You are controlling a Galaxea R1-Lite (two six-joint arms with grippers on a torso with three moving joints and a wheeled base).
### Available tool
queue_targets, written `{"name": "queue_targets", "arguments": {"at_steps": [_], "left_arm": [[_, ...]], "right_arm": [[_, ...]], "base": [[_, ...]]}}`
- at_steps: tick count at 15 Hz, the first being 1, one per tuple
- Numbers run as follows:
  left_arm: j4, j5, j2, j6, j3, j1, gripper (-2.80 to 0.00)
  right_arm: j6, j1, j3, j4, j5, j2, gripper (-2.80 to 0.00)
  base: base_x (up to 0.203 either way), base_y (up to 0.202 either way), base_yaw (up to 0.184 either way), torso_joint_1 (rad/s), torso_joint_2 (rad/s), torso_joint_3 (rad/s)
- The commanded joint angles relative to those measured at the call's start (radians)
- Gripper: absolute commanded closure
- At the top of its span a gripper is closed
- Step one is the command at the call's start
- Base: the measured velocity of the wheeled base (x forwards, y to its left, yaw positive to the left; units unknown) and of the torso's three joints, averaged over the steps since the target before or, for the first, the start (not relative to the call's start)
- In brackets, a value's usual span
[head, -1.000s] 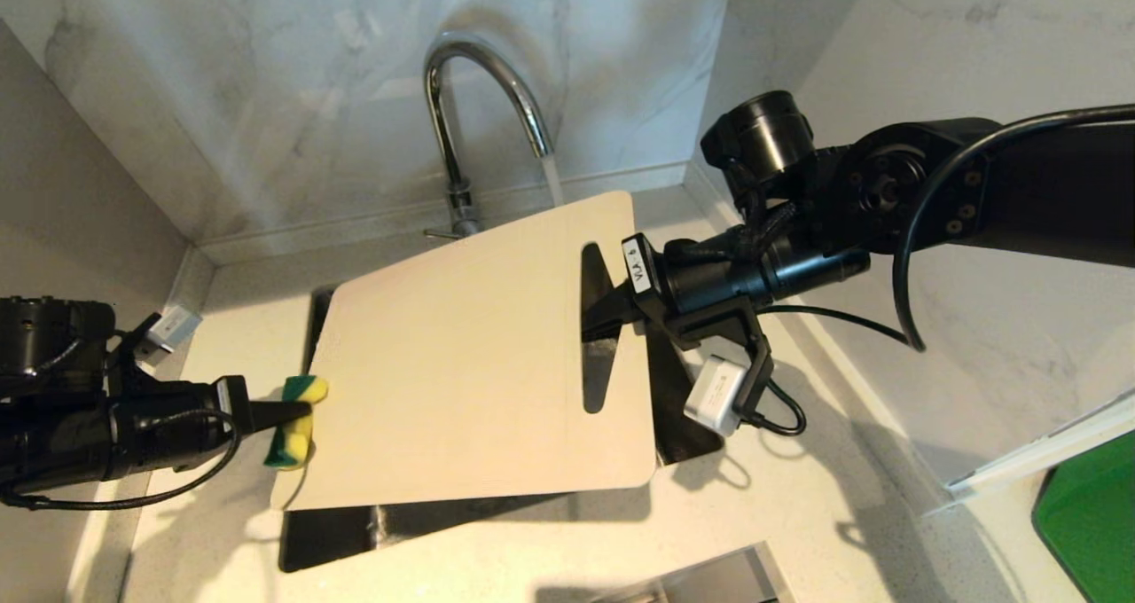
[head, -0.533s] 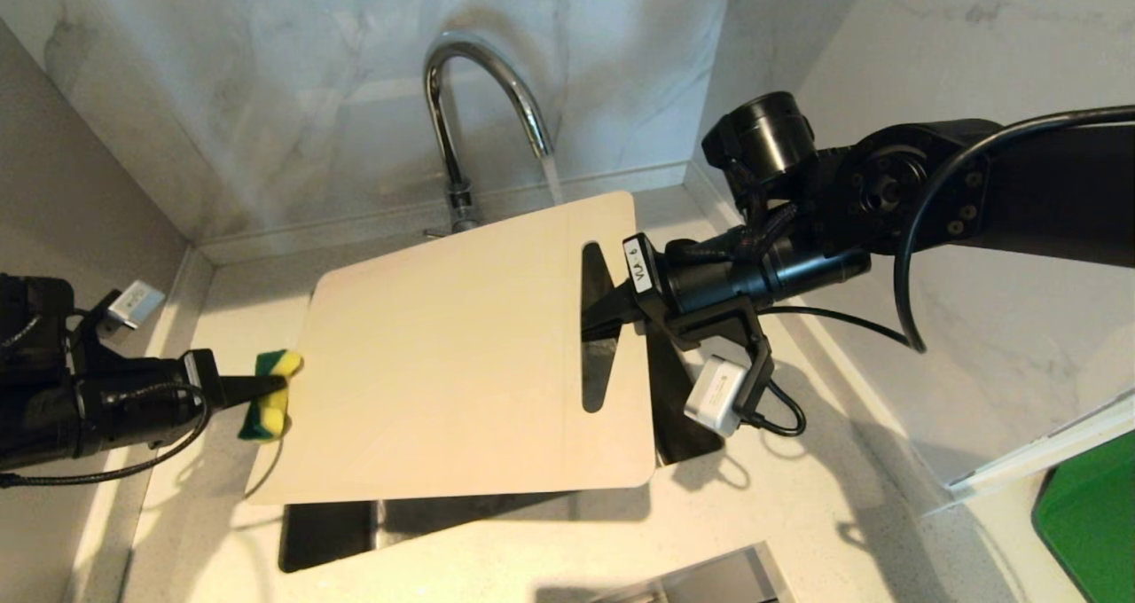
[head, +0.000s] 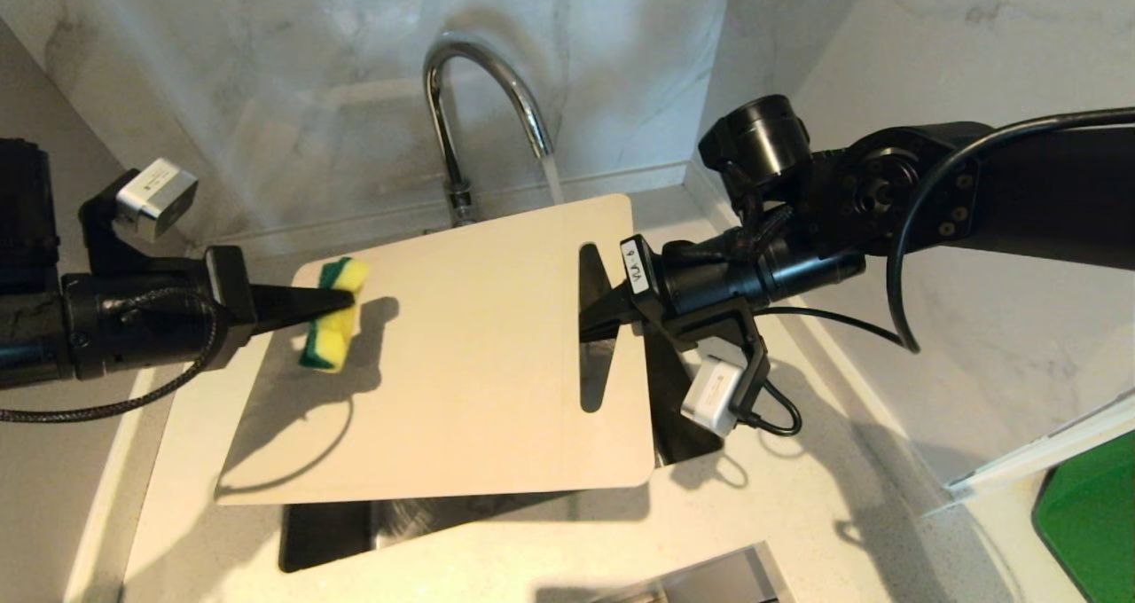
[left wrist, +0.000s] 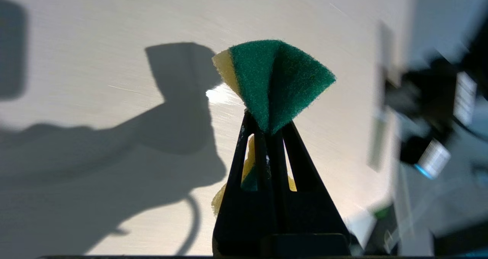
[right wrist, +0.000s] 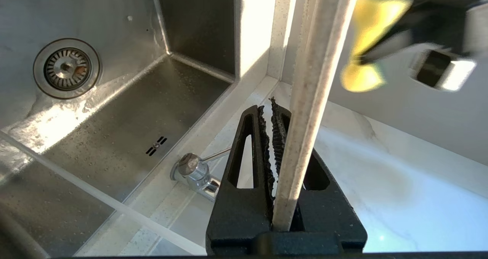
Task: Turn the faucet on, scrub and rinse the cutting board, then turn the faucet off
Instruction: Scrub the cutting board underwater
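Note:
The cream cutting board [head: 461,381] is held tilted over the sink. My right gripper [head: 587,323] is shut on its edge by the slot handle, and the right wrist view shows the board's edge [right wrist: 312,80] clamped in that gripper [right wrist: 270,106]. The chrome faucet [head: 483,80] is running, and its stream [head: 551,177] falls behind the board's far edge. My left gripper [head: 346,300] is shut on a green-and-yellow sponge [head: 335,312] over the board's far left corner. In the left wrist view the pinched sponge [left wrist: 274,80] sticks out of the gripper [left wrist: 268,127] above the board [left wrist: 114,30].
The steel sink [right wrist: 114,110] with its drain [right wrist: 66,68] lies under the board. The faucet's lever [right wrist: 215,155] sticks out at the base. Marble walls close in behind and to the right. A green object [head: 1091,514] sits at the far right.
My left gripper has carried the sponge from the board's near left edge up and onto its far left corner. The board's left end has shifted a little leftward. The right arm has stayed put.

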Motion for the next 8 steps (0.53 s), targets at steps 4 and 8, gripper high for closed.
{"name": "queue_targets", "arguments": {"at_steps": [4, 8], "left_arm": [[-0.055, 0.237, 0.075, -0.002, 0.108, -0.349, 0.00], [-0.187, 0.264, 0.132, 0.002, 0.192, -0.379, 0.00]], "right_arm": [[-0.015, 0.000, -0.012, 0.005, 0.006, 0.004, 0.00], [0.010, 0.000, -0.016, -0.009, 0.004, 0.009, 0.00]], "base": [[0.000, 0.000, 0.000, 0.000, 0.00, 0.000], [0.000, 0.000, 0.000, 0.000, 0.00, 0.000]]}}
